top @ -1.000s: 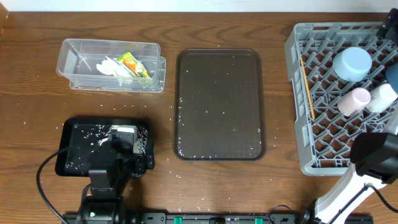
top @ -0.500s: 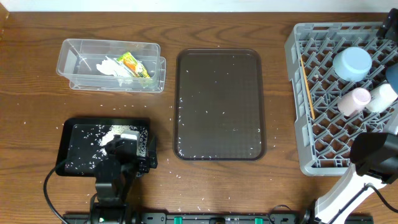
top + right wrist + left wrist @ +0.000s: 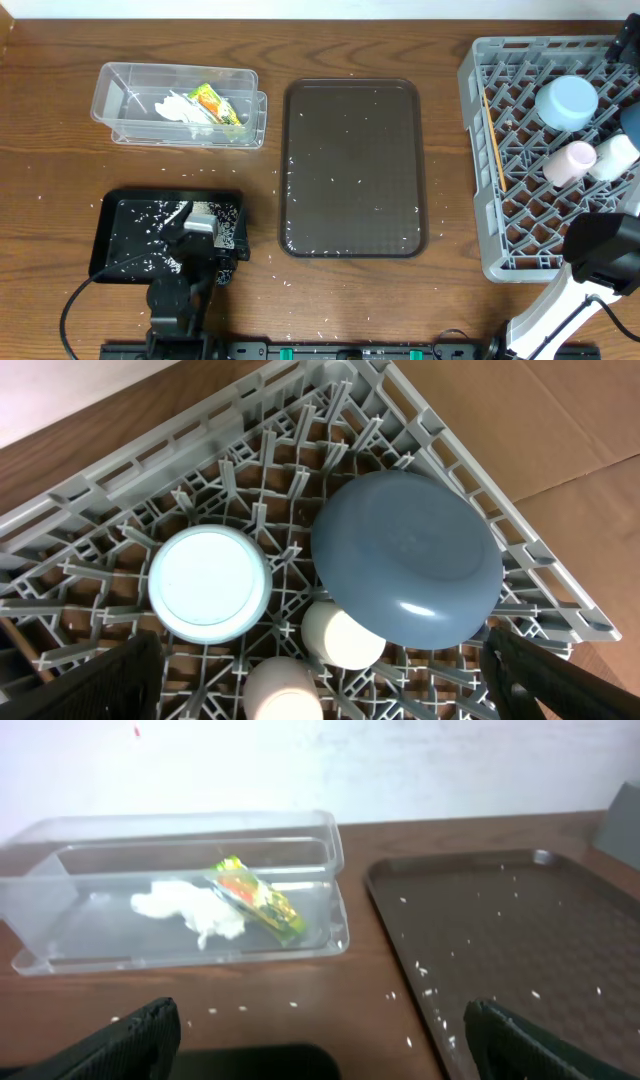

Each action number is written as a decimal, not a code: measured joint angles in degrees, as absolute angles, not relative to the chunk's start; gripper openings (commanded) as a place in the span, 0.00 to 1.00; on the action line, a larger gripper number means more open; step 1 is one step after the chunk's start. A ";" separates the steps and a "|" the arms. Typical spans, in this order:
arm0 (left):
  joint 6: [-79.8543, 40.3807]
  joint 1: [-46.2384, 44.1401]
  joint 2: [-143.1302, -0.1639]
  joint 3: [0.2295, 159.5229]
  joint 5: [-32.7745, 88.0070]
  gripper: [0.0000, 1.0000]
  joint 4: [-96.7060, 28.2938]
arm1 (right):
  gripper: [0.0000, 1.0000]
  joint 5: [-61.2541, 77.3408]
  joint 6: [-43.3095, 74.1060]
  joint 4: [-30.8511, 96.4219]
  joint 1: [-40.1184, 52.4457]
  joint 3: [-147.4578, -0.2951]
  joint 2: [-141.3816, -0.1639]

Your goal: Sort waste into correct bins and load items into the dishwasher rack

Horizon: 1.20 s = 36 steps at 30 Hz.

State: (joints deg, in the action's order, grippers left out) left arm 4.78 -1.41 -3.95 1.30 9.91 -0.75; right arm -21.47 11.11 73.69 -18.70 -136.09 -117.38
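Observation:
The clear tub (image 3: 180, 105) holds the white napkin (image 3: 178, 108) and the yellow-green wrapper (image 3: 218, 106); the left wrist view shows the tub (image 3: 60, 880), napkin (image 3: 190, 912) and wrapper (image 3: 256, 898) too. The black tray (image 3: 120, 245) holds scattered rice grains (image 3: 150, 212). My left gripper (image 3: 200, 225) hovers over its right end, open and empty (image 3: 320, 1050). The grey rack (image 3: 520, 215) holds the light blue bowl (image 3: 566, 100), pink cup (image 3: 568, 162), white cup (image 3: 616, 154) and chopsticks (image 3: 494, 145). My right gripper (image 3: 325, 695) is open above the rack (image 3: 120, 480), over the bowl (image 3: 208, 582), dark blue plate (image 3: 405, 558) and cups.
The dark brown serving tray (image 3: 352, 168) lies in the middle with rice grains on it, and shows at right in the left wrist view (image 3: 500, 930). Loose grains dot the table around it. The right arm (image 3: 600, 250) stands at the front right, beside the rack.
My left gripper has shifted slightly over the black tray's right end and the arm behind it has drawn back a little. The right arm and the rack's contents have not moved.

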 measured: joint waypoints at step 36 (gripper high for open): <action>4.95 -1.41 -0.67 1.32 8.16 0.93 -1.50 | 0.99 -21.45 11.11 73.69 -18.68 -136.09 -117.38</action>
State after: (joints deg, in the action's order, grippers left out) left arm 4.95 -1.41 -0.67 1.32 8.16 -1.50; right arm -21.45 11.11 73.69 -18.68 -136.09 -117.38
